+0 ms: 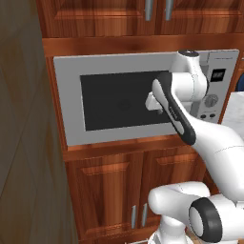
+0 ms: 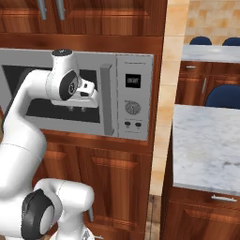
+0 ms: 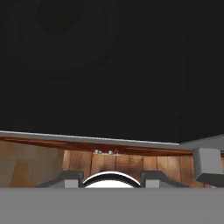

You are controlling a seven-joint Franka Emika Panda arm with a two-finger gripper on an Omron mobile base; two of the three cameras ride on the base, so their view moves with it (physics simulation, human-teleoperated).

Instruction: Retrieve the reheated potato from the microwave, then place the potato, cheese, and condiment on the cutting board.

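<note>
Left base view: the large silver-grey microwave with its dark glass door window sits built into reddish-brown wooden cabinets, its door closed. The white arm rises from five o'clock, bends up past the control panel at three o'clock and reaches back toward the window. Its gripper sits just right of centre, against or just in front of the right edge of the dark glass; the fingers themselves are hidden behind the forearm.

Right base view: the microwave fills the nine-to-twelve o'clock part, with a vertical grey door handle and, to its right, the side control panel with a dark display and a round knob. The gripper hangs in front of the window, just left of the handle, its small finger tips pointing down, spread wide apart and gripping nothing. At three o'clock a pale marble counter stands apart, with blue chair backs beyond it.

Hand view: dark door glass covers the upper part. Below it runs the microwave's grey lower edge, then wooden cabinet front. At four o'clock a grey block, the handle's foot, juts in. The finger tips at six o'clock hold nothing.
</note>
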